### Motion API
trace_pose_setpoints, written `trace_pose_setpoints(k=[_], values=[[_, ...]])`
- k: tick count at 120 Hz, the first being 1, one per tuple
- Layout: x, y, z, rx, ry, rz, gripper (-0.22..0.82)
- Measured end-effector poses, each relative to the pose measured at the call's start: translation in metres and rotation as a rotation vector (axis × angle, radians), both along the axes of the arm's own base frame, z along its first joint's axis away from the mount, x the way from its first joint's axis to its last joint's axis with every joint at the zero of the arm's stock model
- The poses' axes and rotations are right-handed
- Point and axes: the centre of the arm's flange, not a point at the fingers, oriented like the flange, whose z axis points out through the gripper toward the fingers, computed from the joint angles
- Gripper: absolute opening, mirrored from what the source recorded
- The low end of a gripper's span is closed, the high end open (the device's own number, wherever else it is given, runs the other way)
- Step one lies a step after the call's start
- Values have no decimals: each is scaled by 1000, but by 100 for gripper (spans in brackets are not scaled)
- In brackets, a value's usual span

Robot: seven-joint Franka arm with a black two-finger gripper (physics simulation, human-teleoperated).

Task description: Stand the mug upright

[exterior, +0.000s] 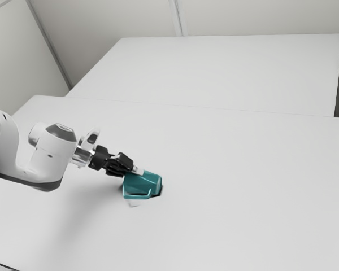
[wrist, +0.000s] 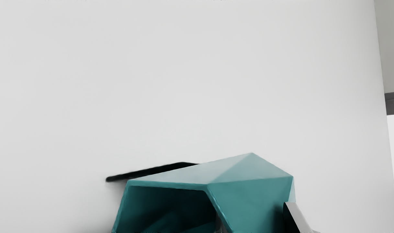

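The teal faceted mug (exterior: 142, 183) lies tipped on its side, with its handle towards the exterior view's bottom edge. My gripper (exterior: 137, 170) comes in from the exterior view's left, its tip against the mug's upper edge. In the wrist view the mug (wrist: 252, 197) shows its dark open mouth and angular outer faces, and the gripper (wrist: 260, 223) is right at its side wall. Whether it holds the wall is unclear. The lower part of the mug is cut off in the wrist view.
The mug lies on a wide white table (exterior: 237, 192). Behind it stands another white surface (exterior: 226, 70), with pale walls beyond. A dark shadow lies along the mug's far side in the wrist view.
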Motion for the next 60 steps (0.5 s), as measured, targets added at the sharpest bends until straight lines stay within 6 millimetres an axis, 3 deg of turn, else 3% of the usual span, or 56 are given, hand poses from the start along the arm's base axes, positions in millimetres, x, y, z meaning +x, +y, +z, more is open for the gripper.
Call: trace_pose_setpoints(k=[24,60], values=[[10,-9,14,18,-51,-36,-12],[37,-30,55,63,-163,-108,-16]])
